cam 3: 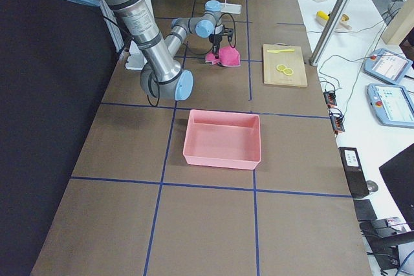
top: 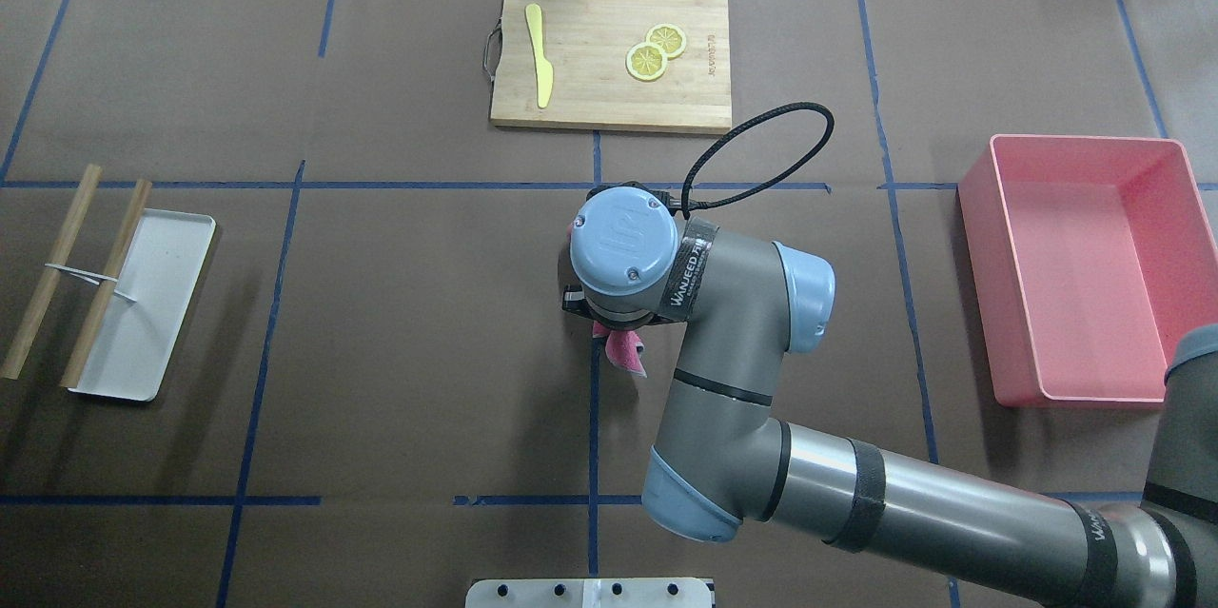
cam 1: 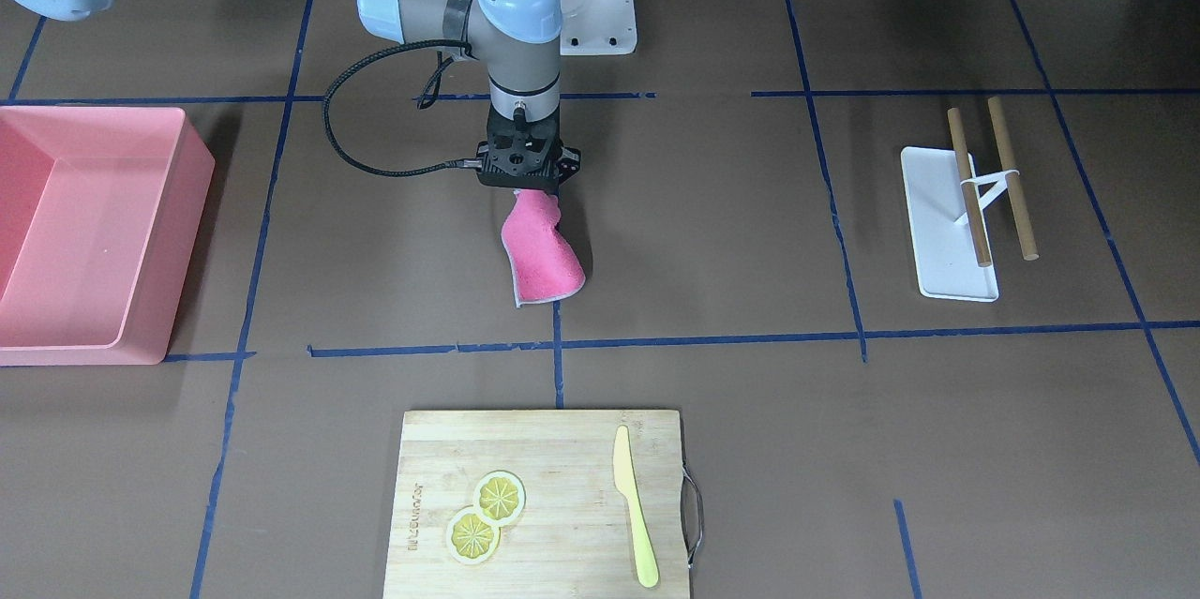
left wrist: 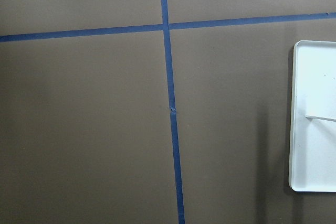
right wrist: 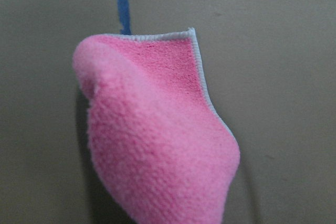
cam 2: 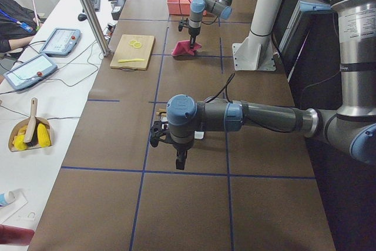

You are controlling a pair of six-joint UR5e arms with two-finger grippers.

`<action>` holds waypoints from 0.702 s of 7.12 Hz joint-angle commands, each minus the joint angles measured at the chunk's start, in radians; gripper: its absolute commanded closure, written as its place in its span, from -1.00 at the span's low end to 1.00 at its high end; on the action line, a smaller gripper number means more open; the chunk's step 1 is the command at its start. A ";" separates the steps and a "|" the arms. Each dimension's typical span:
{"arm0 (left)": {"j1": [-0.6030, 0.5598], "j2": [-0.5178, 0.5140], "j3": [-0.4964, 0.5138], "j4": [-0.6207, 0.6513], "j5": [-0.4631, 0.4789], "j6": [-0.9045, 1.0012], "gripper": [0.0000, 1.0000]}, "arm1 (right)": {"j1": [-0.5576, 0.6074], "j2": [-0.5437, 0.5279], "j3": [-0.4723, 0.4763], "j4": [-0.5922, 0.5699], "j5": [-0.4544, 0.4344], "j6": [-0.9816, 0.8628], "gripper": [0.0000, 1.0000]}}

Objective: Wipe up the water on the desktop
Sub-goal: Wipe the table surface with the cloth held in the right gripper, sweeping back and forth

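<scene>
The desktop (cam 1: 712, 233) is brown with a grid of blue tape lines; no water shows on it. My right gripper (cam 1: 534, 196) points down at its middle and is shut on the top of a pink cloth (cam 1: 542, 252). The cloth hangs down toward the surface, and I cannot tell whether its lower edge touches. It fills the right wrist view (right wrist: 157, 145), and a corner shows under the wrist in the overhead view (top: 623, 353). My left gripper (cam 2: 181, 160) shows only in the exterior left view, high over the desktop; I cannot tell whether it is open or shut.
A pink bin (cam 1: 94, 233) stands on the robot's right. A bamboo cutting board (cam 1: 562, 449) with two lemon slices (cam 1: 487, 510) and a yellow knife (cam 1: 635, 505) lies across the table. A white tray (cam 1: 933, 205) with two wooden sticks (cam 1: 1012, 177) lies on the robot's left.
</scene>
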State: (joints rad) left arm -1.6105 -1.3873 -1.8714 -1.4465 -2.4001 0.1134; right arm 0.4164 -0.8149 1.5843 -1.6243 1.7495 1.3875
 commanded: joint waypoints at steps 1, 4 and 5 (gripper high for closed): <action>0.001 0.001 0.003 0.000 0.001 -0.001 -1.00 | 0.001 -0.077 0.090 -0.134 0.008 -0.065 1.00; 0.000 0.001 0.003 0.000 -0.001 0.000 -1.00 | 0.033 -0.268 0.284 -0.305 -0.001 -0.229 1.00; 0.001 0.001 0.005 0.000 0.001 0.000 -1.00 | 0.054 -0.300 0.302 -0.369 -0.008 -0.293 1.00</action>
State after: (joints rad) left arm -1.6104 -1.3867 -1.8679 -1.4466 -2.4002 0.1135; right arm 0.4487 -1.0639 1.8483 -1.9199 1.7487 1.1642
